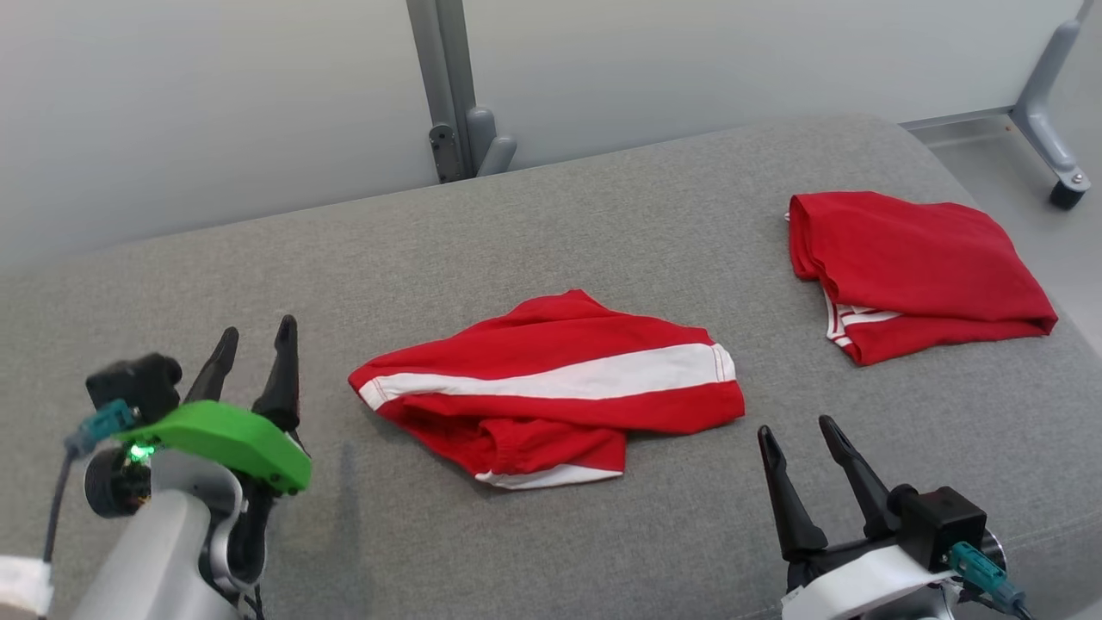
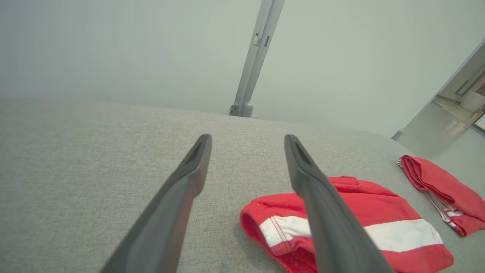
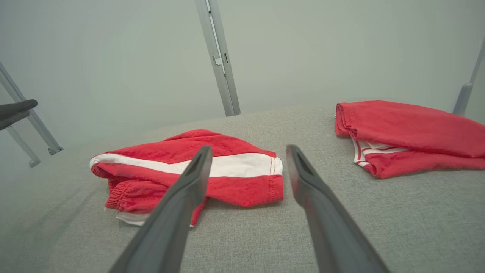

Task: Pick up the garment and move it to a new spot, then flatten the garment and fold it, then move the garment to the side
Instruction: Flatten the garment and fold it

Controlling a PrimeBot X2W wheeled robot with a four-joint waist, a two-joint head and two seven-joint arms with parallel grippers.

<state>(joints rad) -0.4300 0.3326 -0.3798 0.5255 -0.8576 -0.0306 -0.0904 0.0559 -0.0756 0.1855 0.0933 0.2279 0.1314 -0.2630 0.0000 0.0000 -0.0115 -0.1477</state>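
The red garment (image 1: 551, 387) with its white stripe lies rumpled on the grey padded surface (image 1: 258, 258) between the left end effector (image 1: 254, 331) and right end effector (image 1: 796, 429) — both with fingers apart, empty — a folded red garment (image 1: 913, 267) well apart, far right.

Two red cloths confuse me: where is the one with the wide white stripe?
In the head view the striped garment lies on the grey cushion between the left gripper and right gripper; the folded red garment sits apart to its right.
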